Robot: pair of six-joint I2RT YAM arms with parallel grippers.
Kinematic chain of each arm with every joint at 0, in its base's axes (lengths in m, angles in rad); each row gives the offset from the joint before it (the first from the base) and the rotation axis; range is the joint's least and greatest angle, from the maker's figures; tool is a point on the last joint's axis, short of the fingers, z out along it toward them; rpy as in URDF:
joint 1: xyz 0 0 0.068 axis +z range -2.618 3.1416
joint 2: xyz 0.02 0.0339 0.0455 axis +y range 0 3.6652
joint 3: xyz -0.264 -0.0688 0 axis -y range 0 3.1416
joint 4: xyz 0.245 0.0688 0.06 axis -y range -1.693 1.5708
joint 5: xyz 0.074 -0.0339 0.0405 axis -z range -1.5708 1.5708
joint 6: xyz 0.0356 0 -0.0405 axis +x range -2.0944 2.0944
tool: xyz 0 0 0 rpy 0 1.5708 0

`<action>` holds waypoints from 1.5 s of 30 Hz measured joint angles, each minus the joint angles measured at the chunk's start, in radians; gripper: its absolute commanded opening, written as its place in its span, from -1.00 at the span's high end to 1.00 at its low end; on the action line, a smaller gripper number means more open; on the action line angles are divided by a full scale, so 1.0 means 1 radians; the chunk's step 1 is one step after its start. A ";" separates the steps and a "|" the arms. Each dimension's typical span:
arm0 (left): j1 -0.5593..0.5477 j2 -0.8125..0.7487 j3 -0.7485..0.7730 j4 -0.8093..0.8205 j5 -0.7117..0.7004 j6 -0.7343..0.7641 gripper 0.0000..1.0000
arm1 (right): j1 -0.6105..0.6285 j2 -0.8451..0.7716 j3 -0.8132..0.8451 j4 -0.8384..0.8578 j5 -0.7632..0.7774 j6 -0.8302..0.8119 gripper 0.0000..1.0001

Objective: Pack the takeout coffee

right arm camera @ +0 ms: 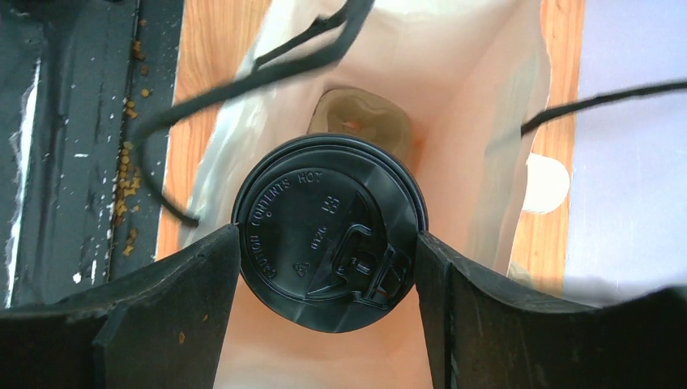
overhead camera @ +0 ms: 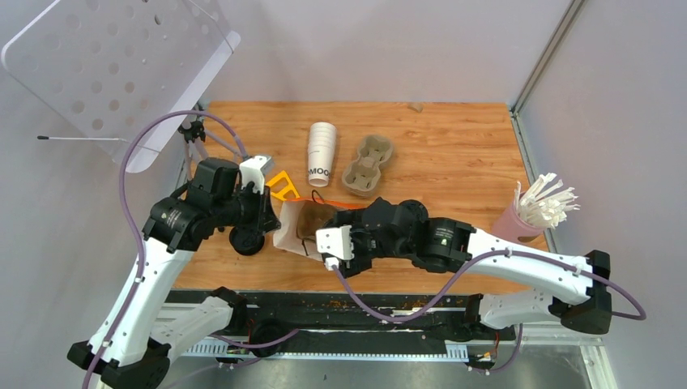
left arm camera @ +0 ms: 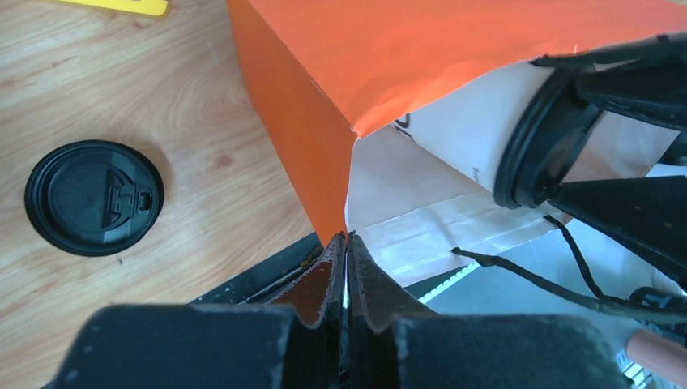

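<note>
We see the left gripper (left arm camera: 347,243) with its fingers pressed together on a corner edge of the paper bag (left arm camera: 421,57), pinching the orange wall where it meets the white lining. Over at the bag's open mouth, the right gripper (right arm camera: 326,263) is clamped on the takeout coffee (right arm camera: 328,215), one finger on each side of the black lid. The cup points into the bag, and the bag's black cord handles (right arm camera: 267,69) loop around it. Deep inside the bag we spot a brown cardboard shape (right arm camera: 356,121). A loose black lid (left arm camera: 94,197) lies flat on the table (left arm camera: 202,121) left of the bag, apart from it. Beyond the bag lie a stack of white cups (overhead camera: 321,152) and a cardboard cup carrier (overhead camera: 367,165).
</note>
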 measured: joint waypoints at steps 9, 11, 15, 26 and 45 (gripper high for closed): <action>0.000 -0.058 -0.050 0.062 0.082 0.021 1.00 | 0.000 0.110 0.017 0.093 0.032 -0.023 -0.34; 0.000 -0.068 -0.066 0.074 0.093 0.027 1.00 | 0.000 0.118 0.017 0.104 0.031 -0.029 -0.33; 0.000 -0.078 -0.093 0.082 0.111 0.034 1.00 | 0.000 0.119 0.014 0.127 0.026 -0.049 -0.33; 0.000 -0.078 -0.103 0.080 0.115 0.005 -0.05 | 0.000 0.100 -0.070 0.171 0.036 -0.127 -0.33; 0.000 -0.123 -0.074 0.011 0.023 -0.039 -0.30 | 0.040 -0.005 -0.169 0.169 0.040 -0.114 -0.32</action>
